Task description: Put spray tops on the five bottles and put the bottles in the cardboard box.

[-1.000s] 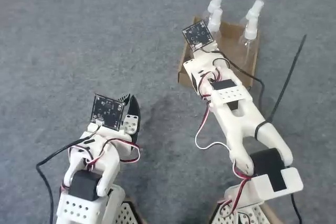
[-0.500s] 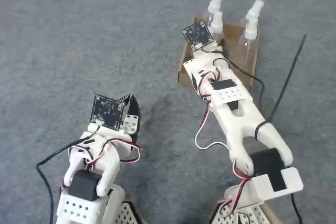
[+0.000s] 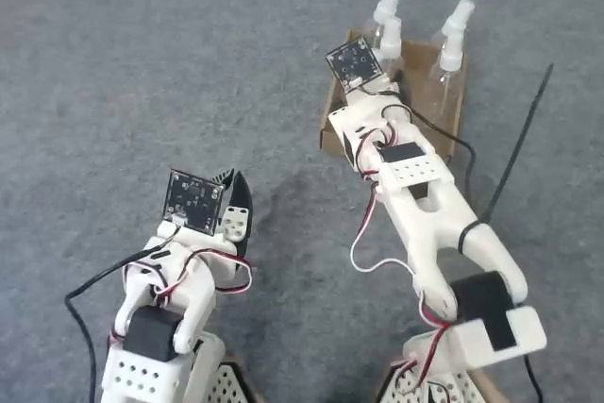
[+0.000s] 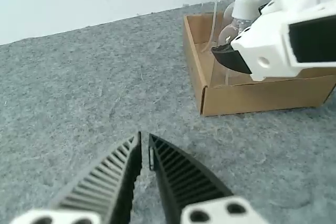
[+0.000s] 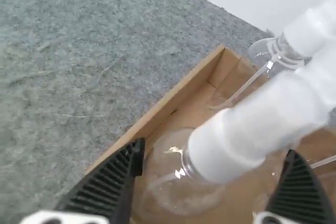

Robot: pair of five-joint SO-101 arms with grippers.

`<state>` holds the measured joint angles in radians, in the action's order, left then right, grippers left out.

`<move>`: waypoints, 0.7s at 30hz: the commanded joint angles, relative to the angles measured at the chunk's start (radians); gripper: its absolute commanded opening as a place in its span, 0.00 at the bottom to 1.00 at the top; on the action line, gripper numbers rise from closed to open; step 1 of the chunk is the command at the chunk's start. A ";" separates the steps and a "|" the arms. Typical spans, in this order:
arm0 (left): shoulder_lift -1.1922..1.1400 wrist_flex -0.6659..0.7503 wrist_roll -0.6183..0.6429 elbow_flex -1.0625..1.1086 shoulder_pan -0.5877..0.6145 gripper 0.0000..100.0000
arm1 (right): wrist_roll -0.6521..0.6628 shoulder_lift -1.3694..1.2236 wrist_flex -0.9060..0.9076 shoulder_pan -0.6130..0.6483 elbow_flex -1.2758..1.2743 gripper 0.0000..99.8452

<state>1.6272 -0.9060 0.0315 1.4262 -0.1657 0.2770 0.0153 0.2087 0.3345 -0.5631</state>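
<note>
The cardboard box (image 3: pixel 330 110) stands at the far right of the grey mat, with several clear bottles with white spray tops upright in it (image 3: pixel 451 49). My right gripper (image 5: pixel 212 150) hangs over the box's near-left corner, open, its black fingers (image 5: pixel 113 179) on either side of a clear bottle (image 5: pixel 176 182) with a white spray top (image 5: pixel 257 124) that stands inside the box (image 5: pixel 173 103). My left gripper (image 4: pixel 145 145) is shut on nothing, low over the bare mat at the near left (image 3: pixel 236 186), well away from the box (image 4: pixel 252 95).
The mat is grey felt, with open room left of the box and between the arms. A black cable (image 3: pixel 514 153) runs past the box's right side. The right arm's black finger (image 4: pixel 231 59) shows at the box's rim in the left wrist view.
The right arm has shifted very slightly over the box. The bottle between its fingers has shifted slightly to the right. The left arm and the other bottles stand as before.
</note>
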 commanded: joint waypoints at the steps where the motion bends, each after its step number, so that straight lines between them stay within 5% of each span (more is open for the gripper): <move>1: 0.018 0.034 0.000 -0.008 0.002 0.01 | 0.008 0.127 0.064 0.022 0.040 0.33; 21: 0.018 0.034 0.000 -0.008 0.002 0.01 | 0.006 0.541 0.369 0.015 0.037 0.33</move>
<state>1.6272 -0.9060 0.0315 1.4262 -0.1657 0.2770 0.4542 0.5309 0.3514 -0.5631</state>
